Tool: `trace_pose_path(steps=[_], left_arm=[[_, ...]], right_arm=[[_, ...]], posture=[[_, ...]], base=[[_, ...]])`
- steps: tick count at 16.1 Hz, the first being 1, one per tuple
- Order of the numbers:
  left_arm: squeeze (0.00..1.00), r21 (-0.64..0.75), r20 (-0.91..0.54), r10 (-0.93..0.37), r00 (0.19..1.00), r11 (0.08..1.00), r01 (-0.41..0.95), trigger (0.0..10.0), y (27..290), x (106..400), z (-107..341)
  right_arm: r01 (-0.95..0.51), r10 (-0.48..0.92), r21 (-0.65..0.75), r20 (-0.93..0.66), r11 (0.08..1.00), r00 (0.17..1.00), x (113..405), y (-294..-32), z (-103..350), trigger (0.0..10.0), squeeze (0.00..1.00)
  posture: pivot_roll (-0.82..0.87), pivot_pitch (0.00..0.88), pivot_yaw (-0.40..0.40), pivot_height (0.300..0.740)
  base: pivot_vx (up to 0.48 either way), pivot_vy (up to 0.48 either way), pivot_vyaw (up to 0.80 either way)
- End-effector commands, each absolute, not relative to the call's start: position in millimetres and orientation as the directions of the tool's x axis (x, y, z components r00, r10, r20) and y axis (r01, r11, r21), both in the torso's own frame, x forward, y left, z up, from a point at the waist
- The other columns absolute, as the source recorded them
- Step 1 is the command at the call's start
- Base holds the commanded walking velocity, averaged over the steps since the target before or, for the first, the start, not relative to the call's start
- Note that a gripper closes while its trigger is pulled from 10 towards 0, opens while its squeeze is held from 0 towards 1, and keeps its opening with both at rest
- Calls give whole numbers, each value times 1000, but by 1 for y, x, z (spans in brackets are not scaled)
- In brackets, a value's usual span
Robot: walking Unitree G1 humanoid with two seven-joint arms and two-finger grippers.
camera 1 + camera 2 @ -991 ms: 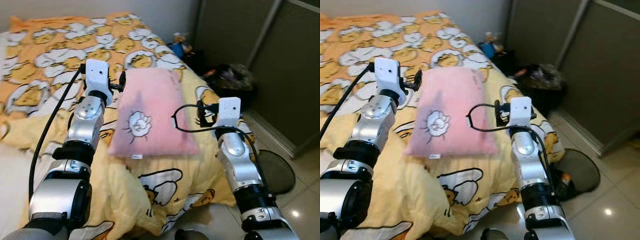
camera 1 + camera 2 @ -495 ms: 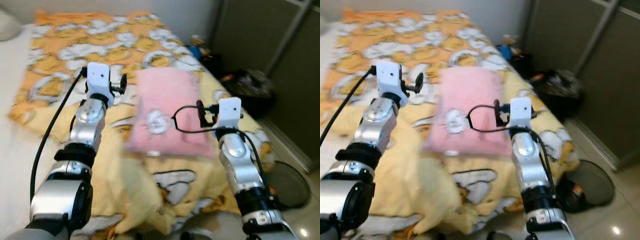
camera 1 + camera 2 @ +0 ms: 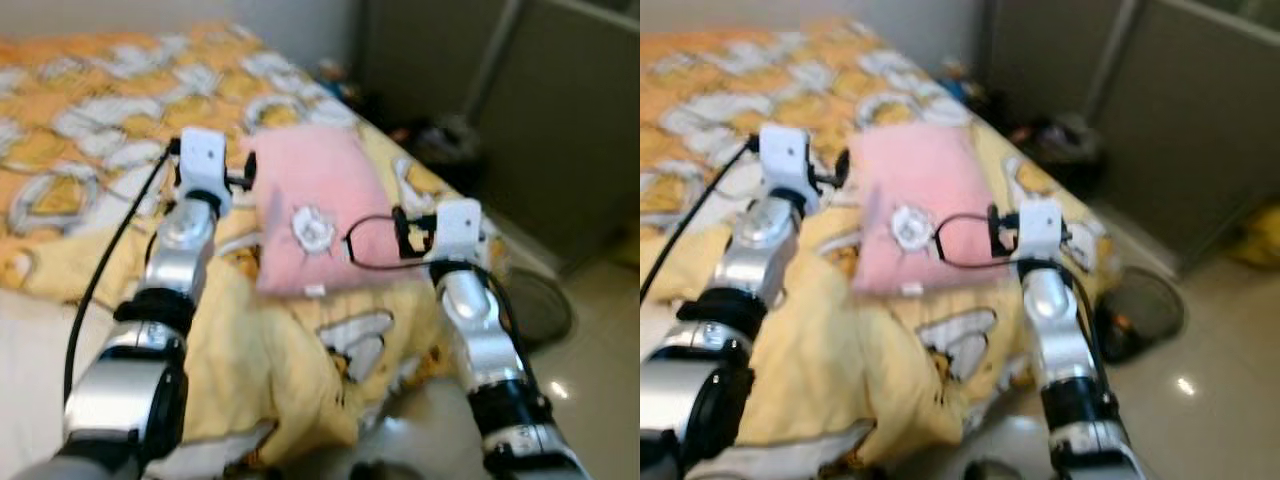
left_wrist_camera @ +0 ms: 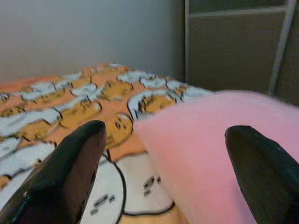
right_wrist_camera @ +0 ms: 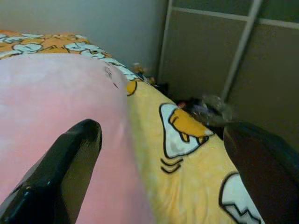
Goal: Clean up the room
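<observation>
I have both tools, left (image 4: 159,182) and right (image 5: 154,177), spread wide, seemingly flanking the pink pillow (image 3: 315,215); squeeze evenly before lifting.

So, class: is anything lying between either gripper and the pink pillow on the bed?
Nothing visible. The left gripper and right gripper flank the pink pillow, fingers spread, with the pillow's edges reaching in between them. Only the duck-print blanket lies underneath.
</observation>
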State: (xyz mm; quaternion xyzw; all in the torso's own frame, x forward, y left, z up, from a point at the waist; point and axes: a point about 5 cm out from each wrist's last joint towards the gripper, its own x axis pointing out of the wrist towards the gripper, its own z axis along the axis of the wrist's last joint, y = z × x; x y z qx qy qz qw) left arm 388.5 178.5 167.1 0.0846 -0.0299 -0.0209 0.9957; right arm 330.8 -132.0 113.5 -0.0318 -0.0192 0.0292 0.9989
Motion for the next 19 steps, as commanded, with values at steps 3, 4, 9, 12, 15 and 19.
trace_pose_path(steps=[3,4,9,12,15,19], left_arm=[[0,154,82,-33,996,988,20,10000,172,389,170],[0,149,81,-31,996,989,19,10000,170,389,169],[0,121,78,10,997,993,-19,10000,170,390,168],[0,89,54,71,996,993,-76,10000,174,391,168],[0,103,56,58,997,993,-63,10000,169,390,167],[0,123,50,62,997,990,-68,10000,163,388,163]], right_arm=[[-62,66,-75,57,995,996,331,-131,118,10000,0],[-61,65,-75,57,995,996,331,-131,118,10000,0],[-67,71,-64,61,996,996,331,-130,119,10000,0],[-79,78,65,21,995,997,344,-135,129,10000,0],[-117,116,33,34,993,993,349,-137,137,10000,0],[-132,132,37,8,991,991,348,-134,131,10000,0]], posture=[[-135,38,16,726],[-136,38,17,726],[-135,41,17,726],[-134,42,16,726],[-134,37,13,726],[-131,30,12,740]], base=[[0,-298,0],[0,-431,0],[181,-390,0],[474,0,0],[160,0,0],[0,0,341]])
